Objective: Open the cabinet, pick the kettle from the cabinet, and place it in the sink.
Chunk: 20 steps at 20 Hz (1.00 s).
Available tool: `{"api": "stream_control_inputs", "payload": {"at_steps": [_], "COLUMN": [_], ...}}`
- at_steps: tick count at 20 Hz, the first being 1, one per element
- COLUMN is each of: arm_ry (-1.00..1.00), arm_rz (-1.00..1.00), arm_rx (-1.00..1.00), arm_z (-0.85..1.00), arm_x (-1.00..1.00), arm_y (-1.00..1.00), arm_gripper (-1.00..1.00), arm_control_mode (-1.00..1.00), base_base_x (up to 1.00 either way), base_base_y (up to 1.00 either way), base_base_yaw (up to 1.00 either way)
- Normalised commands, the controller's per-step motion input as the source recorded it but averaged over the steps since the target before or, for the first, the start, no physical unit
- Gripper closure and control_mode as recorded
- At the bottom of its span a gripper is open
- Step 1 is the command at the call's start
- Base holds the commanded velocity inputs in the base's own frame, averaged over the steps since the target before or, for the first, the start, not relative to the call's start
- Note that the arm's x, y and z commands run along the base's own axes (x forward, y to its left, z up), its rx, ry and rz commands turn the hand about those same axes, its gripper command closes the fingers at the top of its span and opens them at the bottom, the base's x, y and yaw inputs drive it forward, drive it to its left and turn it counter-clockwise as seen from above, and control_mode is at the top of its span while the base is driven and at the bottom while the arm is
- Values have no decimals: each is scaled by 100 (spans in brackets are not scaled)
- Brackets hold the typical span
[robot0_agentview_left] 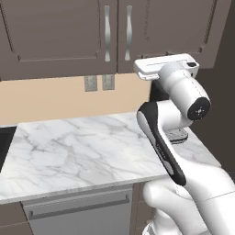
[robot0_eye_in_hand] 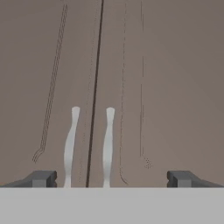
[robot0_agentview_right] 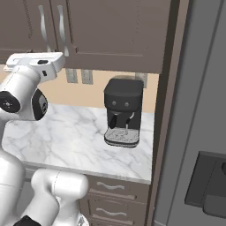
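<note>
A: Which step are we on?

B: The first one, I'd say. The cabinet [robot0_agentview_left: 59, 32] is shut, both doors flush, and the seam between them runs between the two curved silver handles [robot0_eye_in_hand: 70, 146]. The kettle can't be seen; presumably it's behind those doors, but I can't confirm that.

A: And the hand?

B: The hand [robot0_eye_in_hand: 112, 178] is raised in front of the cabinet and pointed at its doors. Fingers [robot0_eye_in_hand: 41, 178] spread wide apart, nothing between them. Both handles sit between the two tips in the hand cam, w/ the seam left of centre. It isn't touching either handle.

A: Sink?

B: A black edge [robot0_agentview_left: 4, 144] at the far left end of the worktop [robot0_agentview_left: 82, 151], left of the cabinet handles, is prob. the basin. The black coffee machine [robot0_agentview_right: 123, 112] stands below the cabinet's right part, near the wall.

A: Next move?

B: My guess: pick one handle, shift sideways so only that one lies between the fingers, go fwd, close on it, then pull along the door's arc. As the hand is lined up now, it would straddle both handles, so it needs an offset first.
</note>
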Motion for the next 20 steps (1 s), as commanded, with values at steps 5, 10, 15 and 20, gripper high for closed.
{"api": "stream_control_inputs", "payload": {"at_steps": [5, 10, 15, 20], "arm_ry": [0, 0, 0, 0], "arm_rz": [0, 0, 0, 0], "arm_rx": [0, 0, 0, 0], "arm_z": [0, 0, 0, 0], "arm_x": [31, 32, 33, 35], "arm_y": [7, 7, 4, 5], "arm_gripper": [-100, -100, -100, -100], "arm_control_mode": [-100, -100, -100, -100], "base_base_x": [0, 0, 0, 0], "base_base_y": [0, 0, 0, 0], "base_base_yaw": [0, 0, 0, 0]}}
